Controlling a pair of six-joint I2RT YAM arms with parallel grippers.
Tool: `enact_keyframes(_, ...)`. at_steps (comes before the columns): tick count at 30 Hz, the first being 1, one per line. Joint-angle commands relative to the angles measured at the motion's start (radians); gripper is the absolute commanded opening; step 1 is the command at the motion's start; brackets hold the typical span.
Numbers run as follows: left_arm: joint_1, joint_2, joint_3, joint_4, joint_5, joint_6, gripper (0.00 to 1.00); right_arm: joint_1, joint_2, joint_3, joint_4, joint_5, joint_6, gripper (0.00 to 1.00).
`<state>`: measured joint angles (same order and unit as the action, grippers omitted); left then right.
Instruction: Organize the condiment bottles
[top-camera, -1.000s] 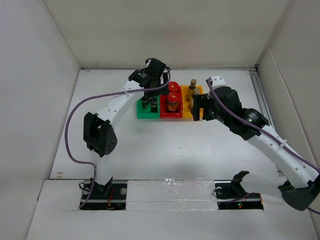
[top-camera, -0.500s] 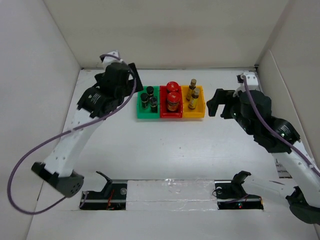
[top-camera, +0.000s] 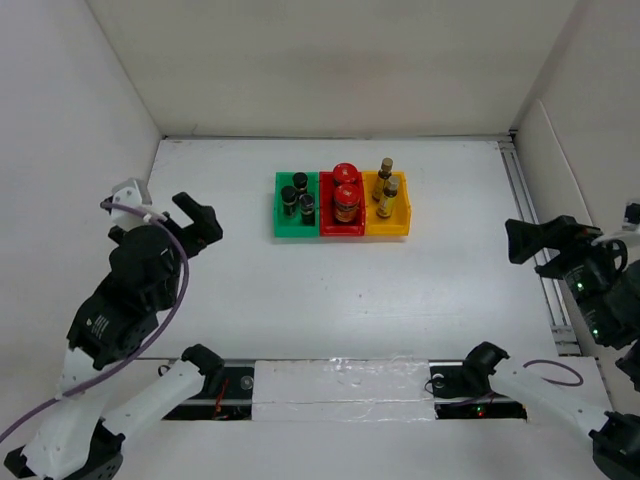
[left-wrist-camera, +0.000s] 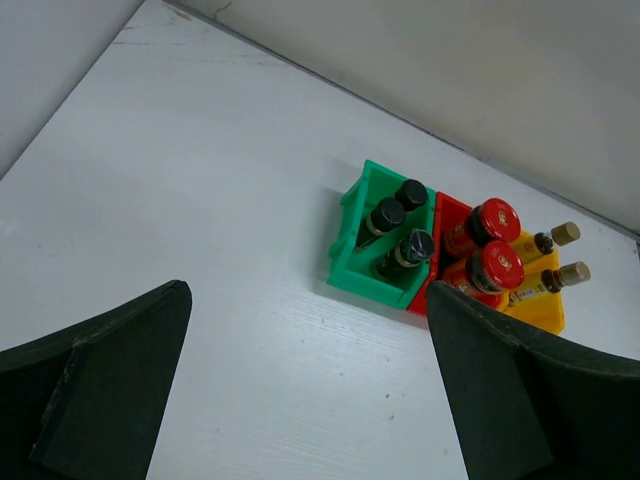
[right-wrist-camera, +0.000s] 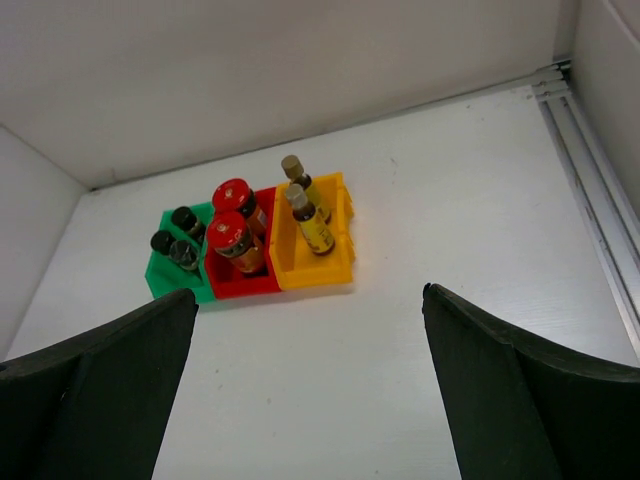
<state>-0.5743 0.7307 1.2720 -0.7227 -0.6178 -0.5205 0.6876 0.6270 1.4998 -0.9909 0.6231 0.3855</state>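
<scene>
Three short black-capped bottles (top-camera: 297, 198) stand in the green bin (top-camera: 280, 225), also in the left wrist view (left-wrist-camera: 396, 230) and right wrist view (right-wrist-camera: 176, 238). Two red-capped jars (top-camera: 346, 192) stand in the red bin (top-camera: 340, 228). Two slim yellow-labelled bottles (top-camera: 386, 187) stand in the yellow bin (top-camera: 387, 227). My left gripper (top-camera: 198, 222) is open and empty, at the table's left side, far from the bins. My right gripper (top-camera: 535, 243) is open and empty at the right edge.
The three bins sit side by side at the table's far middle. White walls enclose the table on three sides. A metal rail (top-camera: 532, 230) runs along the right edge. The arm bases (top-camera: 210, 385) are at the near edge.
Both arms have pulled back from the bins: the left arm swung to the near left, the right arm to the near right. The bottles and bins have not moved.
</scene>
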Motion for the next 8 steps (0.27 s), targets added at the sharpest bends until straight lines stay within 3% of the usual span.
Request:
enact_keyframes(1,0.005,-0.083,-0.048,0.017,-0.062,-0.009,0.99,-0.005,-0.029,0.01,-0.038,0.052,0.003,1.0)
enact_keyframes(8,0.005,-0.168,-0.068,0.0,-0.073,-0.035,0.99,-0.005,-0.035,0.007,-0.035,0.05,0.016,1.0)
